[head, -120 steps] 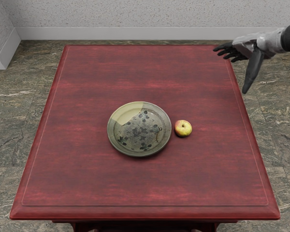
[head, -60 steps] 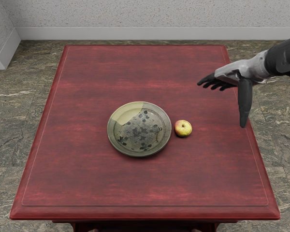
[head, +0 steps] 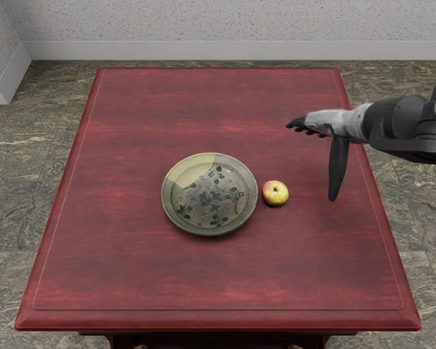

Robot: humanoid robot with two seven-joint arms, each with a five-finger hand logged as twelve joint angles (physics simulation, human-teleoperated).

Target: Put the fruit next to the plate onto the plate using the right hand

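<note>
We are holding our right hand [head: 321, 123] over the red wooden table [head: 203, 109] at the right of the frame, fingers [head: 299, 125] stretched apart and gripping nothing, thumb pointing down. The apple [head: 275, 193] is sitting on the wood at centre frame, just beside the right rim of the patterned plate [head: 176, 178], below and left of the hand.

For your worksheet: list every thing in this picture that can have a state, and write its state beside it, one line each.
apple: resting on the table just right of the plate, not held
plate: flat on the table, no fruit on it
right hand: open, fingers spread, holding nothing, raised beyond and right of the apple
</note>
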